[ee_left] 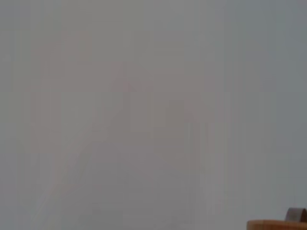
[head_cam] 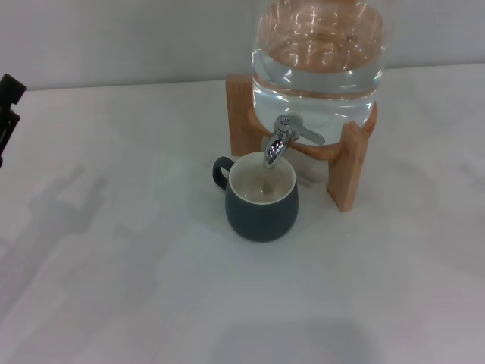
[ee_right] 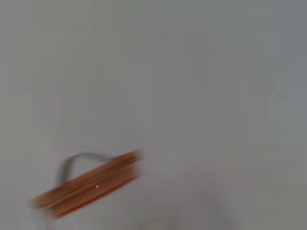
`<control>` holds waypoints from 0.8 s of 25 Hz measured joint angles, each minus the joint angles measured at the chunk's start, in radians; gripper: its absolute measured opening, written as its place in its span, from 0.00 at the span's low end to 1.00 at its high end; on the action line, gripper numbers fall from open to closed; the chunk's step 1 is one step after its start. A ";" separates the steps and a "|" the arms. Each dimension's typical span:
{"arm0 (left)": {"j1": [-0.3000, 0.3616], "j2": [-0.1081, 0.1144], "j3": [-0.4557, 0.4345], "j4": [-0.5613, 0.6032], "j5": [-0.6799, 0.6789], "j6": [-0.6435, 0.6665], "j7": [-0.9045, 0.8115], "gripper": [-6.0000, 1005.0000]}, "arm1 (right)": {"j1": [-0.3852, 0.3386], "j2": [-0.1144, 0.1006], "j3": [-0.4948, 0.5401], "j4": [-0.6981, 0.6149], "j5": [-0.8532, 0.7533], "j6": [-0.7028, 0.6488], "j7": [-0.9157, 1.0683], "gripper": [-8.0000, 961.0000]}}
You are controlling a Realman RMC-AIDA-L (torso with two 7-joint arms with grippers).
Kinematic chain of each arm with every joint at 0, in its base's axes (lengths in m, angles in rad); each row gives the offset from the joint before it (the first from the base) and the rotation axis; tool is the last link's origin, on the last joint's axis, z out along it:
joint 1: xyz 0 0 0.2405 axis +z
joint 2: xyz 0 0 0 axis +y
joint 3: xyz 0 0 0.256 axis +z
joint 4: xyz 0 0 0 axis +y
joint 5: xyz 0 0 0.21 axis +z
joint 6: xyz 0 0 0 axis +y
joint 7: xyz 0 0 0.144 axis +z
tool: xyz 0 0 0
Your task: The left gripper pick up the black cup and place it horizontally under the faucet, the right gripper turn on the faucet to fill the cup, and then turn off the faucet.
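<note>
Head view: black cup upright under faucet; left gripper fingers' state unclear.

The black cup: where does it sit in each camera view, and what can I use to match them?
Head view: black cup stands upright at centre on the table, right under the faucet.
Left wrist view: not in it.
Right wrist view: not in it.
Shared landmark: the water dispenser, whose wooden lid shows in both wrist views.
</note>
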 joint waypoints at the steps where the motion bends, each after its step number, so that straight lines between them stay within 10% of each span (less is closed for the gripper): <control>1: 0.000 0.000 0.000 0.000 0.000 0.006 -0.002 0.47 | 0.004 0.005 -0.040 -0.007 0.002 0.012 0.012 0.88; 11: 0.011 0.000 -0.001 0.001 -0.010 0.022 -0.006 0.47 | 0.029 0.081 -0.395 -0.201 0.041 0.056 0.129 0.88; 20: 0.021 -0.001 -0.001 0.001 -0.012 0.018 -0.010 0.47 | 0.031 0.089 -0.586 -0.223 0.124 -0.003 0.131 0.88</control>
